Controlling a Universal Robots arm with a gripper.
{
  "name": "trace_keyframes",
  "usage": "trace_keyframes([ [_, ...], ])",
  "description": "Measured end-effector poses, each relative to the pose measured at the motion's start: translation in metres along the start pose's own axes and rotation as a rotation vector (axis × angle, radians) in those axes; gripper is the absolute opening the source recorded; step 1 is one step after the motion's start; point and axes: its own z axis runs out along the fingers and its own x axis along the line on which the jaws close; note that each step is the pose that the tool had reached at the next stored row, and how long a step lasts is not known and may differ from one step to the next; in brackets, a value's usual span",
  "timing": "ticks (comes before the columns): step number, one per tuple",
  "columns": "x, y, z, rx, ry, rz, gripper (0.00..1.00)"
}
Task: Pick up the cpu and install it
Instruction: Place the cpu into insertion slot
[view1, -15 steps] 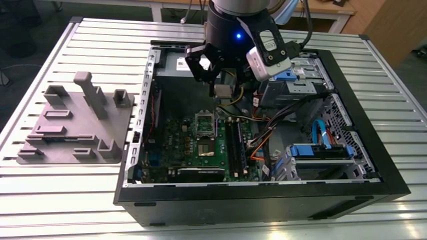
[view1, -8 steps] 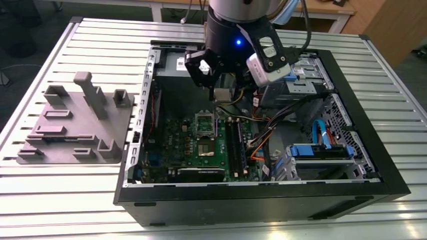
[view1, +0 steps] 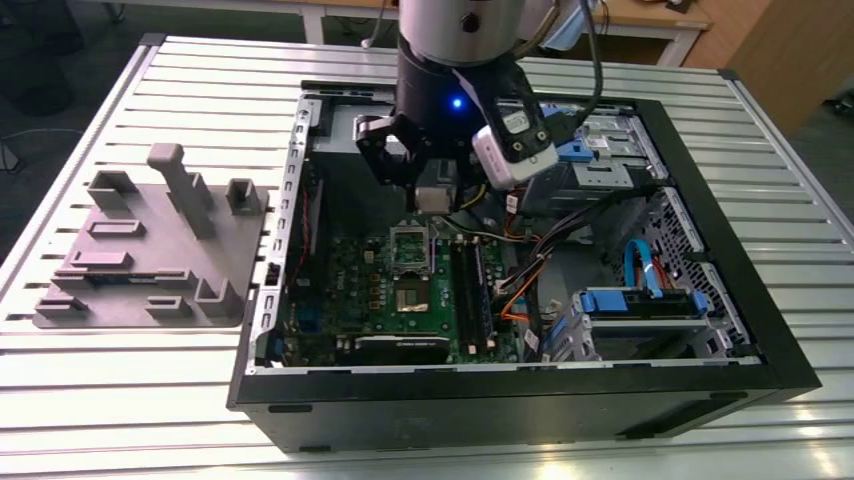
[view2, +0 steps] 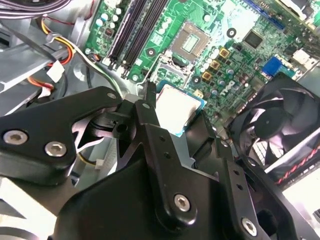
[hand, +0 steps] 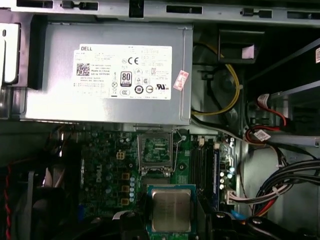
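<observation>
Slatted metal table (view1: 107, 420) carrying an open computer case (view1: 534, 400), with a grey fixture plate (view1: 234, 240) at nine o'clock of the case in the exterior view. Inside the case, a silver power supply (hand: 110, 70), the green motherboard (view1: 350, 300) and a black fan (view2: 280, 120).

Poised over the board, the end effector (view1: 431, 200), drawn narrow onto the cpu (hand: 171, 210). Black fingers (view2: 146, 115) pressed against opposite edges of the chip, so judged a firm hold. Cpu carried flat, silver top facing the wrist cameras, clear of the board.

Key relation: empty cpu socket (view1: 411, 246) near, at about six o'clock from the end effector in the exterior view. No long axis to speak of, the chip being square. Edges roughly parallel to the socket frame (hand: 156, 150) in the first wrist view.

Hidden: the chip's underside and its corner marking. Hard to make out: whether the socket's retaining frame stands fully open, and the height of the chip above the board.
</observation>
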Motion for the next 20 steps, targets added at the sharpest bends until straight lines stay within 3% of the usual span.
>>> trace_keyframes([
  [16,0.0046,-0.0072,0.0282,0.0002,-0.0005,0.008,0.47],
  [20,0.0049,-0.0074,0.0311,0.0004,-0.0003,0.008,0.47],
])
